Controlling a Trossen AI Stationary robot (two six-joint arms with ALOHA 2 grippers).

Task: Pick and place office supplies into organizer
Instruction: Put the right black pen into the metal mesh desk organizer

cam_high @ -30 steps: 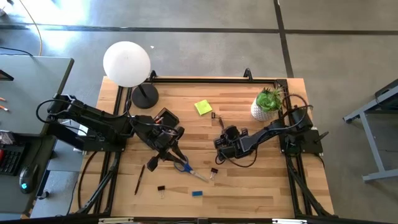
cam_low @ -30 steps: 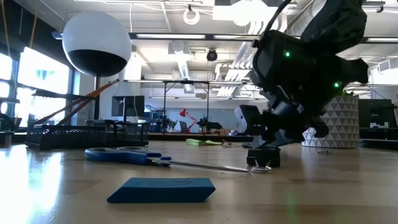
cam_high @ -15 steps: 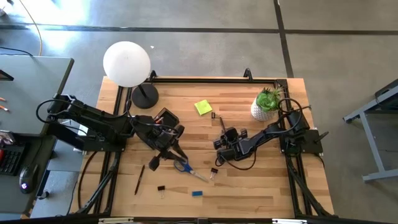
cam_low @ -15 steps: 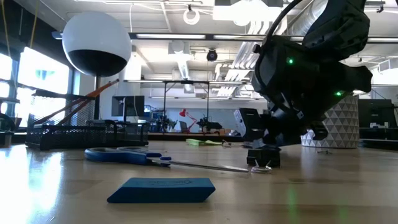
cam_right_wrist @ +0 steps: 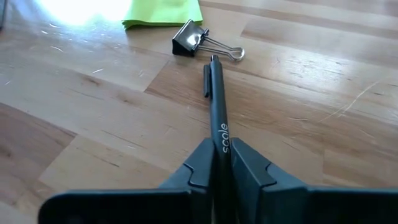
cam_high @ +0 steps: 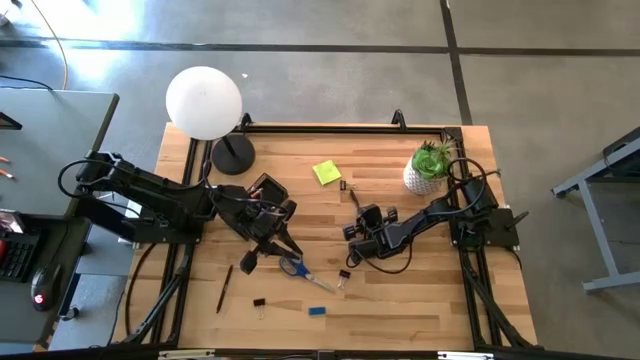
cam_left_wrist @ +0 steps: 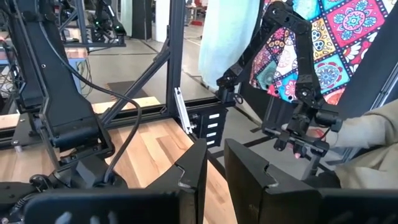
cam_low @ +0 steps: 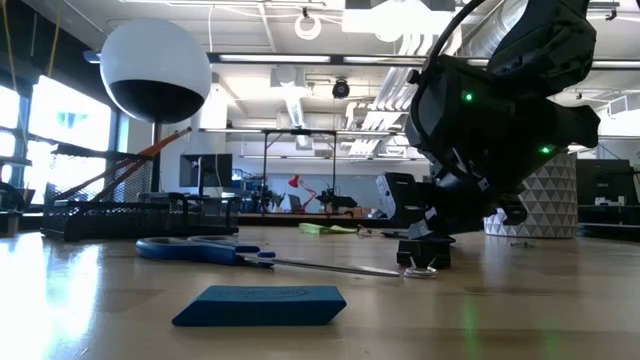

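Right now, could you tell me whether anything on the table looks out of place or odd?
Nothing looks damaged or spilled. The supplies simply lie scattered on the table: scissors, eraser and sticky-note pad. The right gripper is shut on a dark pen lying flat near a binder clip.

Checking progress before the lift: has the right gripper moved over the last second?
Barely. The right gripper stayed almost in place, closing on the pen.
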